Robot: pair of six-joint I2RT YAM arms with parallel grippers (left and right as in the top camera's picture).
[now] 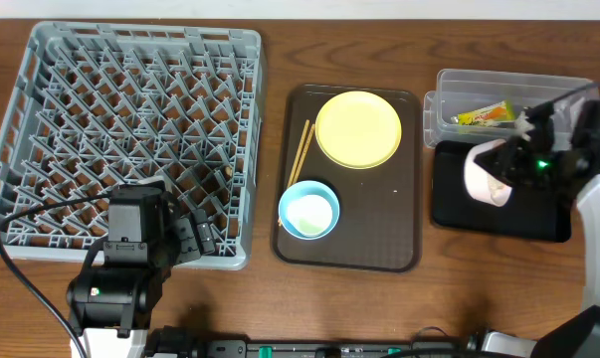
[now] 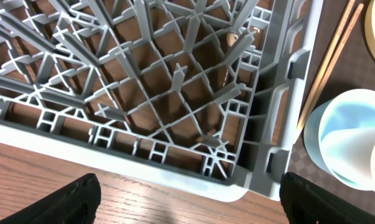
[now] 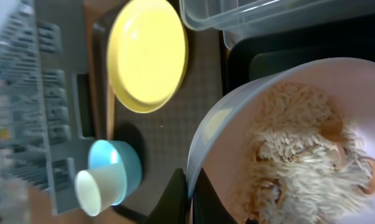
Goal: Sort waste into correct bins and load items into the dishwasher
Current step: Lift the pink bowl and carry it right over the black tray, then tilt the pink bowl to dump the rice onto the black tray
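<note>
Overhead, the wrapper (image 1: 484, 115) is binned beside the black tray (image 1: 499, 217); above it, the rice-filled white bowl (image 1: 486, 177) is pinched by the right gripper (image 3: 188, 182). The dish rack (image 1: 140, 35) is unfilled, the left gripper (image 2: 193, 202) spread.

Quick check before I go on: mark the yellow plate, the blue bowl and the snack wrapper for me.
Round yellow plate (image 1: 357, 129), overhead view, centre of its face.
Light blue bowl (image 1: 283, 210), overhead view, left rim.
Small green-orange-yellow snack wrapper (image 1: 484, 115), overhead view, middle of the wrapper.
</note>
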